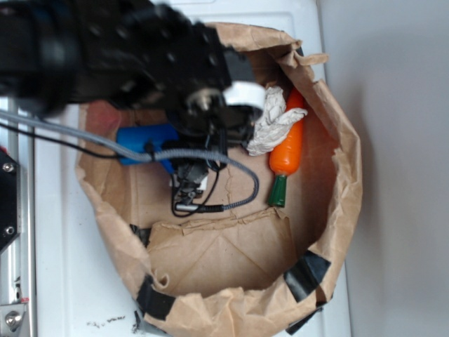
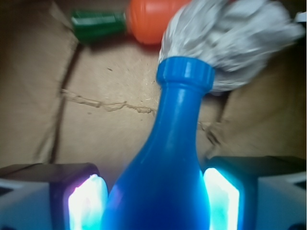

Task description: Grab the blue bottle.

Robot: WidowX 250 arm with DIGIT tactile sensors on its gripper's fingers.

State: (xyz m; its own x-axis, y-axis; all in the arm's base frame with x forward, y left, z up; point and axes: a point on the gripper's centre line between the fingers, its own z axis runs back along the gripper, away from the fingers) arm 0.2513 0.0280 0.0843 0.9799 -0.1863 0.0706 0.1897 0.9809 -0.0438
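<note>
The blue bottle [image 1: 142, 144] lies on its side on the floor of a brown paper bag, mostly covered by my arm in the exterior view. In the wrist view the blue bottle [image 2: 168, 163] fills the centre, its capped neck pointing away toward a crumpled cloth. My gripper [image 2: 154, 203] has the wide body between its two glowing pads [image 2: 87, 203], which sit against its sides. In the exterior view the gripper [image 1: 184, 153] is down at the bottle's right end.
An orange toy carrot [image 1: 287, 149] with a green top lies to the right, also in the wrist view [image 2: 148, 19]. A crumpled grey-white cloth [image 1: 272, 123] rests against it and touches the bottle cap [image 2: 235, 36]. The bag's tall walls [image 1: 340, 210] ring everything.
</note>
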